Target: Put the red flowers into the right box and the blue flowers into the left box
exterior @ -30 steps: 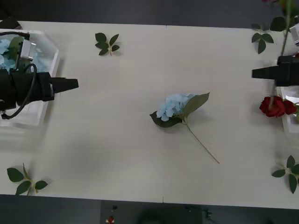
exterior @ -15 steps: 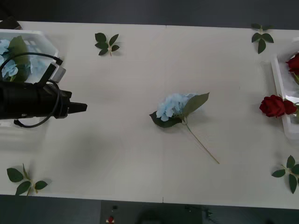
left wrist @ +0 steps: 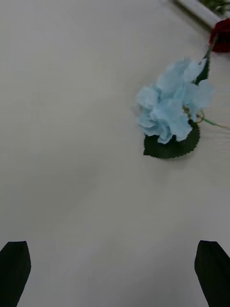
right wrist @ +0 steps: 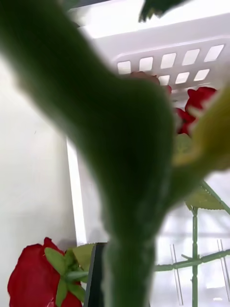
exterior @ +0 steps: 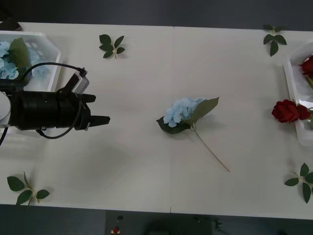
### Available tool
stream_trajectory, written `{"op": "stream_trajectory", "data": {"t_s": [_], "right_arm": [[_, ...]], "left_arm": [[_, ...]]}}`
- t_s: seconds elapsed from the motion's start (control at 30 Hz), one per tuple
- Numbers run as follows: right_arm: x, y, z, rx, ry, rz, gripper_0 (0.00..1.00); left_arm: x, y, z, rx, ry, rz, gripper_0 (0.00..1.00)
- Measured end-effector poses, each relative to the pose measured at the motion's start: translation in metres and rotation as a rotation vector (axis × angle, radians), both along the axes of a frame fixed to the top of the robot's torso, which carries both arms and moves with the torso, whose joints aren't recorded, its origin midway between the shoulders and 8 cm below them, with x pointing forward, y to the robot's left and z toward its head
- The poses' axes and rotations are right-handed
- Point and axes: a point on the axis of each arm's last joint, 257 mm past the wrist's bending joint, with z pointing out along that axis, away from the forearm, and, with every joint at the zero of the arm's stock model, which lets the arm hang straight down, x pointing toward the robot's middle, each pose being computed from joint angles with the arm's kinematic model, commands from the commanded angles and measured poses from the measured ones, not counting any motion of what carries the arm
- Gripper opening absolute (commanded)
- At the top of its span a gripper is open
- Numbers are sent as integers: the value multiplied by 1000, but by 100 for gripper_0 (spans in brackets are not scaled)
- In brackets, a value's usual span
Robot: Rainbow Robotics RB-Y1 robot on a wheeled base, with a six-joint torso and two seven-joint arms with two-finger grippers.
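Note:
One of the blue flowers (exterior: 180,111) lies mid-table, its stem pointing to the near right; it also shows ahead of the left wrist camera (left wrist: 172,112). My left gripper (exterior: 100,119) is open and empty, left of it and apart. More blue flowers (exterior: 9,66) lie in the left box (exterior: 49,41). My right gripper (right wrist: 127,285) is over the right box (right wrist: 163,53), shut on a thick green stem (right wrist: 124,144) whose bloom is hidden. Red flowers (right wrist: 201,103) lie in that box. One red flower (exterior: 286,111) rests at the box's rim (exterior: 292,93).
Bloomless leaf sprigs lie at the far left (exterior: 112,46), far right (exterior: 273,40), near left (exterior: 25,188) and near right (exterior: 302,180). Bare table runs between my left gripper and the blue flower.
My left arm has swung right from the left box towards the middle blue flower. My right arm, holding a stem at the right edge a second ago, has left the front view.

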Motion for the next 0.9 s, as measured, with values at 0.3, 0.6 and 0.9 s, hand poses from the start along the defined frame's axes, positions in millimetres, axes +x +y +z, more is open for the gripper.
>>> {"op": "stream_trajectory", "data": {"t_s": [0.3, 0.6, 0.9], "right_arm": [[8, 5, -9, -20, -18, 6, 100], [10, 13, -10, 0, -14, 14, 100], [5, 60, -11, 204, 16, 57, 100]], "left_arm": [[-28, -40, 62, -208, -148, -204, 100], [-65, -43, 65, -363, -60, -253, 100], [-82, -48, 64, -371, -30, -314, 100]]}}
